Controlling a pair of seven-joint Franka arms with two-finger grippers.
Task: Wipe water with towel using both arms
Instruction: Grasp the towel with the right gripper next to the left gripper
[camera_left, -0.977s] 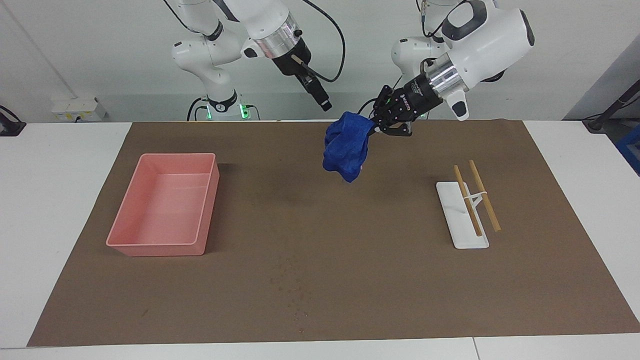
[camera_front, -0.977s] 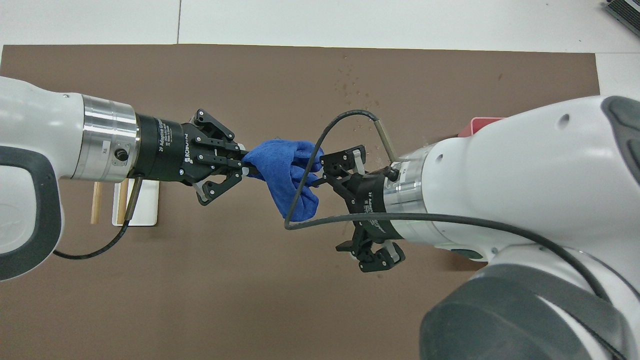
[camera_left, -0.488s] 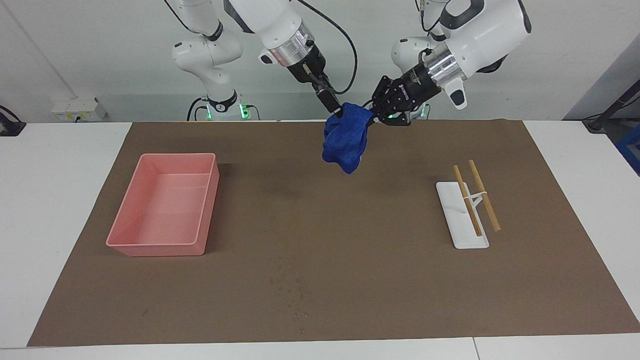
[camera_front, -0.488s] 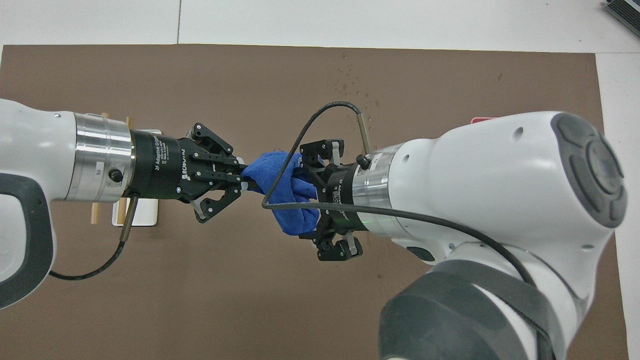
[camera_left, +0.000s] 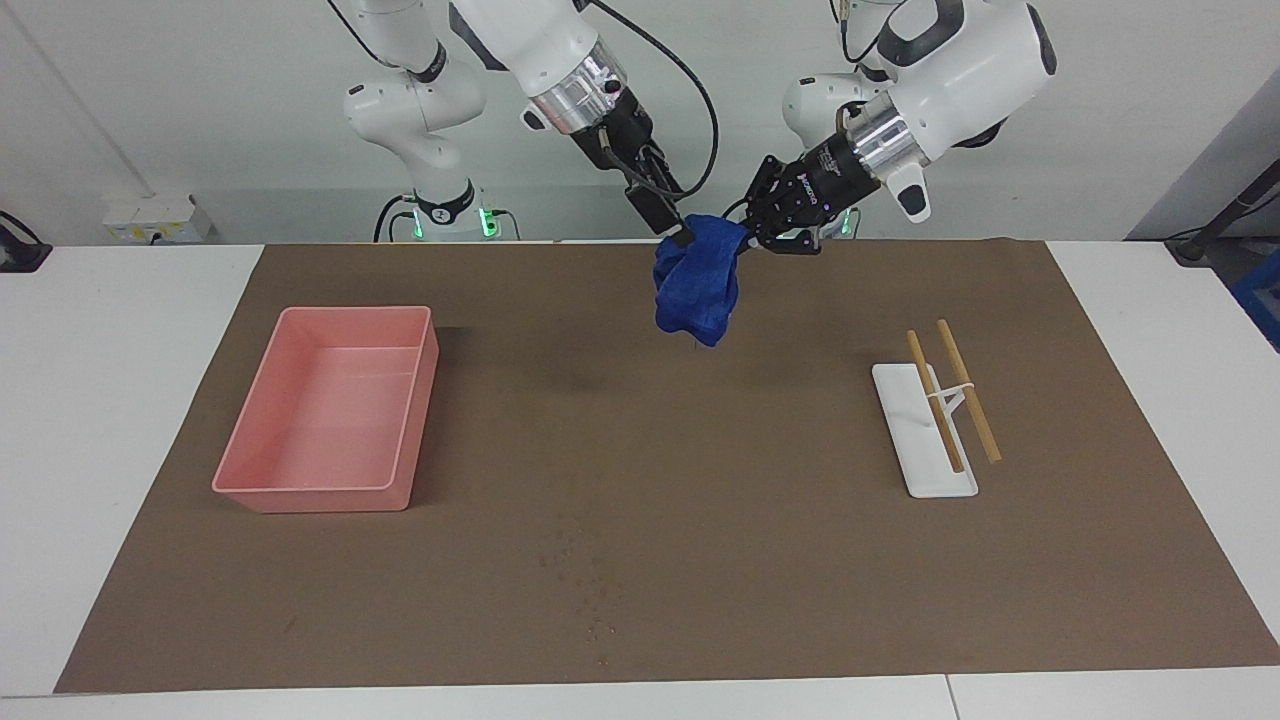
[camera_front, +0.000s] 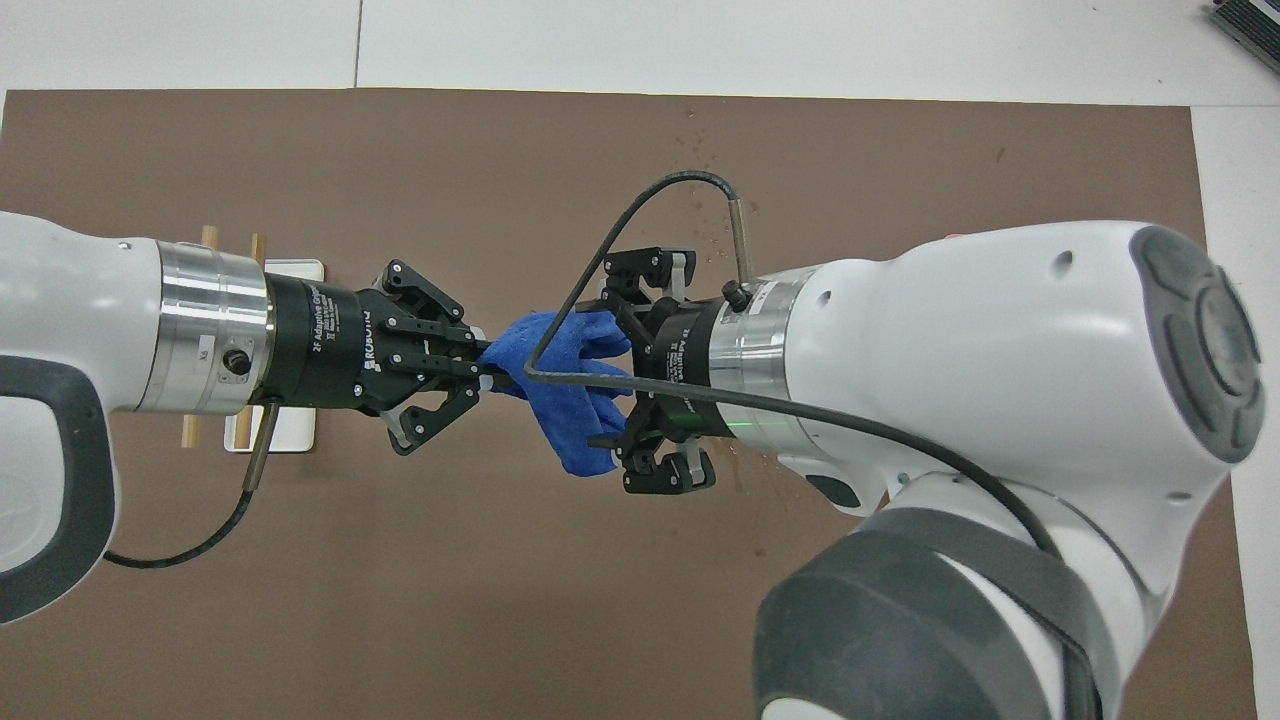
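Towel (camera_left: 697, 283): royal-blue fabric, bunched, suspended in the air above the brown mat (camera_left: 700, 560), over the part of the mat nearest the robots and roughly midway between the two arm bases. No part of the cloth touches the mat; the lower end hangs free.

Left pincer (camera_left: 745, 232): closed on one upper corner of the towel. In the overhead view the left pincer (camera_front: 487, 358) shows its fingers drawn together on a pinch of fabric.

Right pincer (camera_left: 680, 235): positioned at the other upper edge of the towel, tips against the cloth. In the overhead view the right pincer (camera_front: 612, 375) has its fingers spread wide, one on each side of the fabric bundle, not clamped.

Water droplets (camera_left: 585, 590): scattered on the mat near the edge farthest from the robots, well apart from the towel.

Pink tray (camera_left: 262, 480): rests on the mat toward the right arm's end of the surface.

White plate (camera_left: 905, 420): rests on the mat toward the left arm's end of the surface, with two wooden sticks (camera_left: 955, 400) lying across it
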